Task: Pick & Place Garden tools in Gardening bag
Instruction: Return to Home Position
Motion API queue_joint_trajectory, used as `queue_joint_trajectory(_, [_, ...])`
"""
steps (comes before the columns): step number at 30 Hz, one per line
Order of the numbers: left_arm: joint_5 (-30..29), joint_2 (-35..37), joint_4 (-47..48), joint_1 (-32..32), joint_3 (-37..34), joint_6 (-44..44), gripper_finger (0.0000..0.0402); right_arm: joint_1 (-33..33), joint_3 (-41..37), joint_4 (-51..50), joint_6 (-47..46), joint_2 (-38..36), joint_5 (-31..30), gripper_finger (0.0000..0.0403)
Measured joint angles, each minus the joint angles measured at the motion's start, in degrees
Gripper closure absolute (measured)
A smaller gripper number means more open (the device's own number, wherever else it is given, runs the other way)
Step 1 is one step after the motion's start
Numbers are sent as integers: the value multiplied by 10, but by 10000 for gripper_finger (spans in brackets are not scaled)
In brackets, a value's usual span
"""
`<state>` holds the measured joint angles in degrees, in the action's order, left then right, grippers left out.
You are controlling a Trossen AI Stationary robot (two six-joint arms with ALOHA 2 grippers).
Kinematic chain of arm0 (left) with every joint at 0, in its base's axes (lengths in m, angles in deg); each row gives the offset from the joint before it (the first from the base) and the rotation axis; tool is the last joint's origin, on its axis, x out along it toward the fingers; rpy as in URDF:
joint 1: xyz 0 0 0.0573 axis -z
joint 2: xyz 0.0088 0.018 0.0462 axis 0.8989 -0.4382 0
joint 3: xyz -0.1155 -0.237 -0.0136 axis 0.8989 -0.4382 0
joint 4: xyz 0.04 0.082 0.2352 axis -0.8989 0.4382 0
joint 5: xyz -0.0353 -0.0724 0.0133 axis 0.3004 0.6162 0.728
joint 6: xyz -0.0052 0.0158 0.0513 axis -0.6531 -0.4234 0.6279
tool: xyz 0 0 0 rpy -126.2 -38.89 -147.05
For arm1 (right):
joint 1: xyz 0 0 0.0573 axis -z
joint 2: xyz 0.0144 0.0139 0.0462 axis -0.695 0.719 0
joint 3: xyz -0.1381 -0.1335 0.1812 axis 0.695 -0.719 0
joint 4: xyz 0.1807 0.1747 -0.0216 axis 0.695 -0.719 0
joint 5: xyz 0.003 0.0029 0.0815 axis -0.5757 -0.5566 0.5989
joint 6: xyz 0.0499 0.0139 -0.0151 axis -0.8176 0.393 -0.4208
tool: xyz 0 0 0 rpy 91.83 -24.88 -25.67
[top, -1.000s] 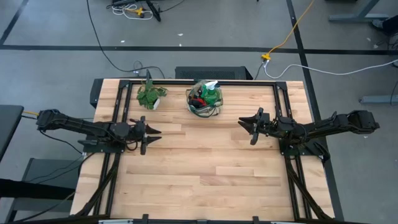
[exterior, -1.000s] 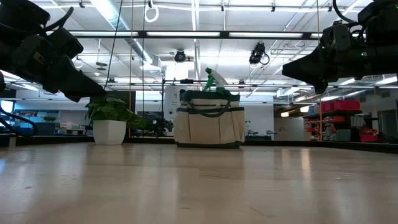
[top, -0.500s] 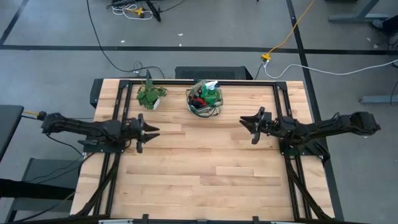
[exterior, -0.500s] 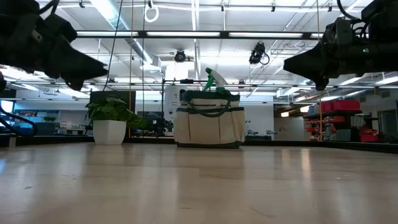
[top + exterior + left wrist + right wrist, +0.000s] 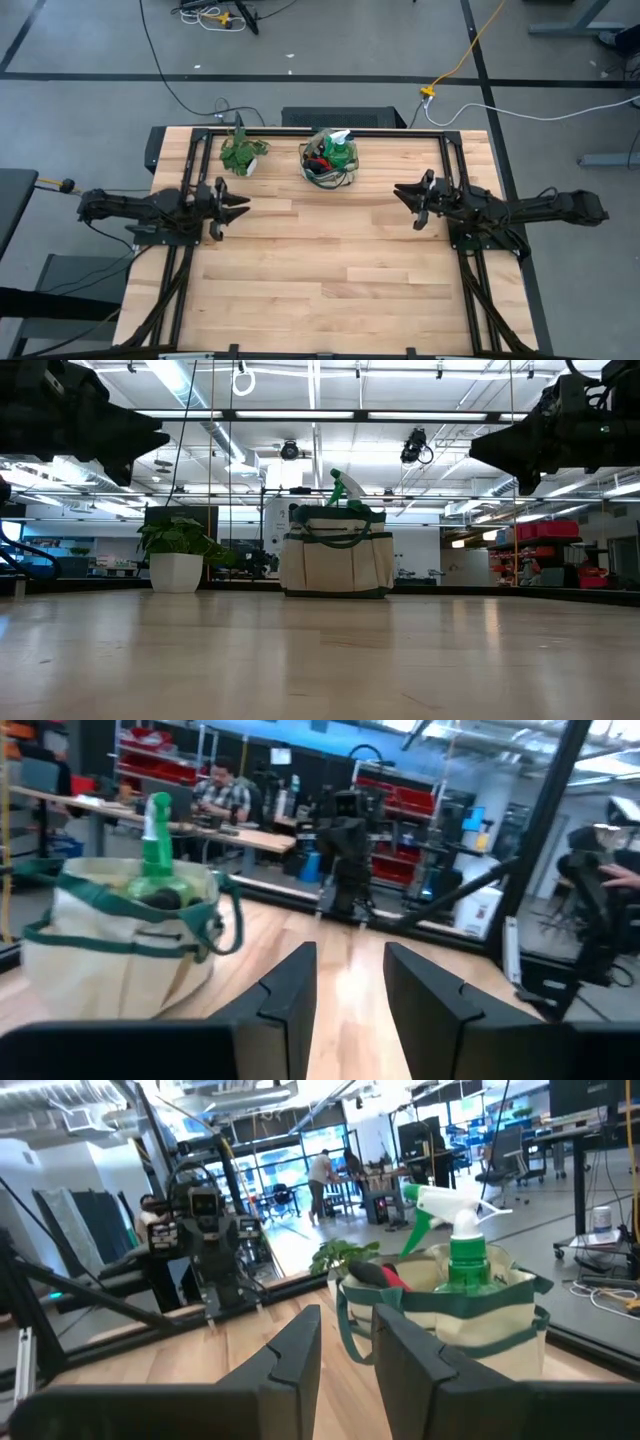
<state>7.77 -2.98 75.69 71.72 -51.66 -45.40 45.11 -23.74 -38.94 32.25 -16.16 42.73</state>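
Bag [image 5: 335,565] at table's far edge; soft canvas, probably floppy; lift by loop handles; left gripper [image 5: 350,955], right gripper [image 5: 347,1318] parted, empty.

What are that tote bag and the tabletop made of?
The gardening bag looks like beige canvas, matte and softly creased, with dark green fabric trim. The table seems to be wood: pale joined strips with a slight sheen.

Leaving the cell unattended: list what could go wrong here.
Spray bottle sticks tall out of the bag; a knock may tip it out. Bag sits near the table's far edge beside the plant; a nudge could shift either off. Left gripper and right gripper hang open, clear of both.
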Motion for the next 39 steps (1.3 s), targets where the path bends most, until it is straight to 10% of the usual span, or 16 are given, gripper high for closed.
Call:
queue_joint_trajectory(18, [1, -1, -3, -44, 0, 0, 278, 0, 0, -189, 1, -270, 0, 312])
queue_joint_trajectory(39, [3, -1, -1, -44, 0, 0, 278, 0, 0, -163, 2, -269, 0, 312])
